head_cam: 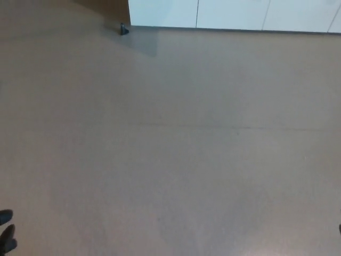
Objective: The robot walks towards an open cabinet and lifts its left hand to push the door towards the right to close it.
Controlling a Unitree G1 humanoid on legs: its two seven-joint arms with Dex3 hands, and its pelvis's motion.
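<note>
Left hand [6,237] (grip state unclear) barely shows at the floor's [170,160] edge — cabinet [229,13] interior hidden.

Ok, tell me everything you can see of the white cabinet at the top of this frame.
Only the bottom strip of the cabinet shows, along the top edge from about a third across to the right border. It looks smooth, white and glossy, split by thin vertical seams into several panels. Its base meets the tan floor at a dark line. A small dark object sits on the floor by its left corner, beside a brown surface.
</note>
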